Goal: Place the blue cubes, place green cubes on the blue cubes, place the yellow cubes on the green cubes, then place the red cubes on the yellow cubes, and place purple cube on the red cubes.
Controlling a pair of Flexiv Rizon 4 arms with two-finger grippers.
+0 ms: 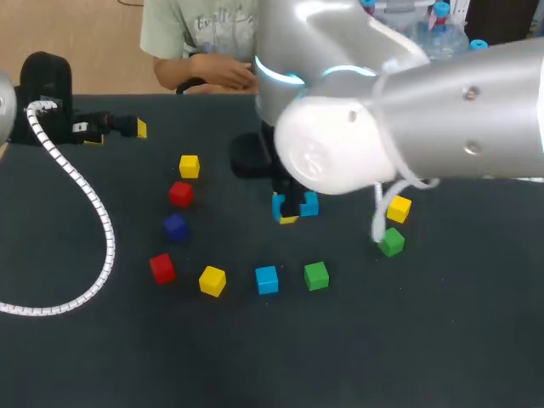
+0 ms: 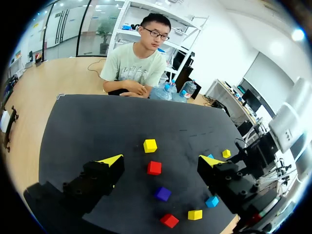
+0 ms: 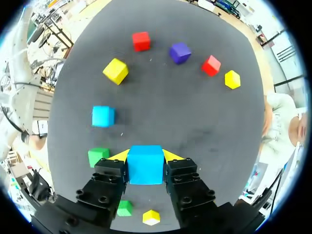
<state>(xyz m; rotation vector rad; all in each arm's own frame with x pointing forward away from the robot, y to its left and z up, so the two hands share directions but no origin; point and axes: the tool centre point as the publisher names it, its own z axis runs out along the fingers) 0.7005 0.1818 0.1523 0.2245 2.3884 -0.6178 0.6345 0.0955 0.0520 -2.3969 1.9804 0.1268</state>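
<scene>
My right gripper [image 3: 145,157] is shut on a blue cube [image 3: 145,165], held above the middle of the table; in the head view this blue cube [image 1: 308,204] shows under the arm. Ahead of it lie a second blue cube [image 3: 103,116], a green cube [image 3: 98,156], two yellow cubes [image 3: 115,71] [image 3: 232,79], two red cubes [image 3: 141,41] [image 3: 211,65] and the purple cube [image 3: 180,52]. Another green cube [image 1: 392,241] and yellow cube [image 1: 398,208] lie to the right. My left gripper [image 2: 162,162] hangs open and empty at the far left [image 1: 119,130].
The loose cubes form an arc from the yellow cube [image 1: 189,166] down to the green cube [image 1: 316,275] on the black table [image 1: 442,340]. A coiled white cable [image 1: 93,212] loops over the table's left side. A person's forearm [image 1: 223,76] rests at the far edge.
</scene>
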